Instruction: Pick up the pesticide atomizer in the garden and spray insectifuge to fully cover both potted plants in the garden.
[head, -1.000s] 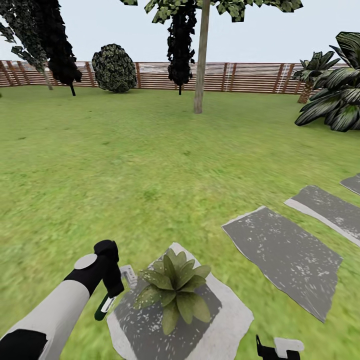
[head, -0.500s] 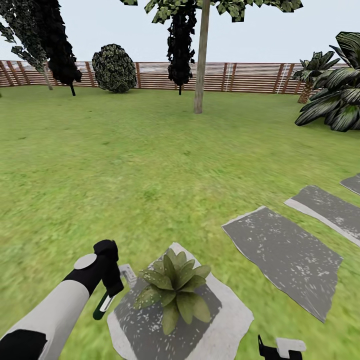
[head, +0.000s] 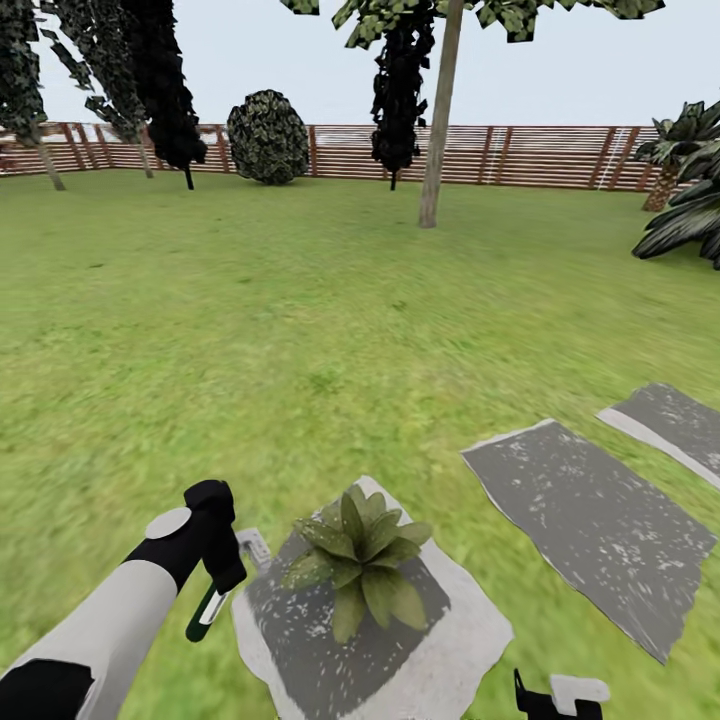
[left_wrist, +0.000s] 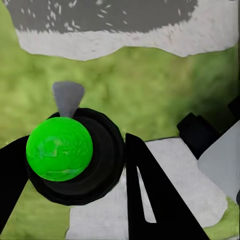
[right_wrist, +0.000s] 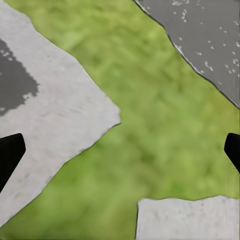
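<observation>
My L gripper (left_wrist: 75, 170) clamps pesticide atomizer (left_wrist: 67, 155) beside potted plant (head: 360, 560); R gripper (right_wrist: 120, 145) fingers spread, holding nothing.

A bare tree trunk (head: 438, 130) stands far ahead of the jaws. A round dark bush (head: 267, 137) sits beside dark trees (head: 165, 80). Striped-leaf palms (head: 690, 215) stand far off toward the right-jaw side.
</observation>
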